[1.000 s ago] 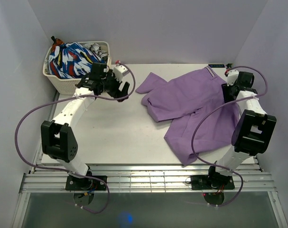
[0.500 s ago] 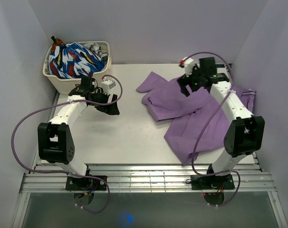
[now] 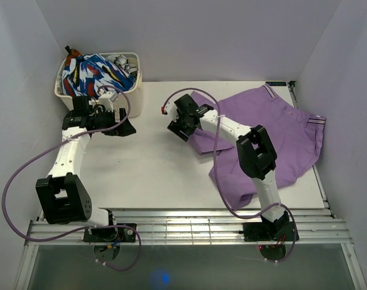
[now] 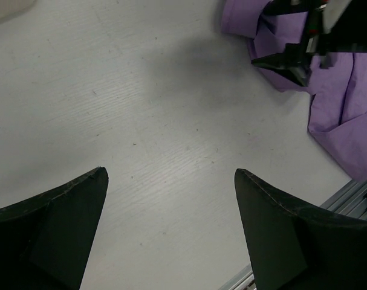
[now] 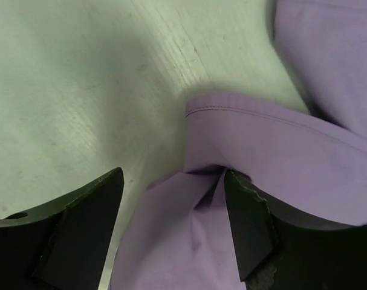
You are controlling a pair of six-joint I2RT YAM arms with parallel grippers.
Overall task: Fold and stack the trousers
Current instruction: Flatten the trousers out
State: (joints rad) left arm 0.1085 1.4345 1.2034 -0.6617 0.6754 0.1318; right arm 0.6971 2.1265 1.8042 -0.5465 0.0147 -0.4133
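the purple trousers (image 3: pixel 274 139) are lying rumpled and unfolded on the right half of the white table (image 3: pixel 147 163), the striped waistband sitting towards the far right edge and one leg trailing towards the near edge, while another leg is pointing left towards the middle of the far side. the right gripper (image 3: pixel 182 125) is hovering over that left-pointing leg end; in its own wrist view the right gripper (image 5: pixel 174 181) is standing with jaws spread, the stitched hem of the trousers (image 5: pixel 280 151) lying between the fingers without being pinched. the left gripper (image 3: pixel 118 125) is hanging well apart from the cloth, just beside the white basket (image 3: pixel 80 107) at the far left corner, which is holding a bright patterned garment (image 3: pixel 92 75). seen from its wrist, the left gripper (image 4: pixel 170 175) is also spread wide, gripping nothing, with bare table under it and the trousers (image 4: pixel 346 109) showing at the upper right.
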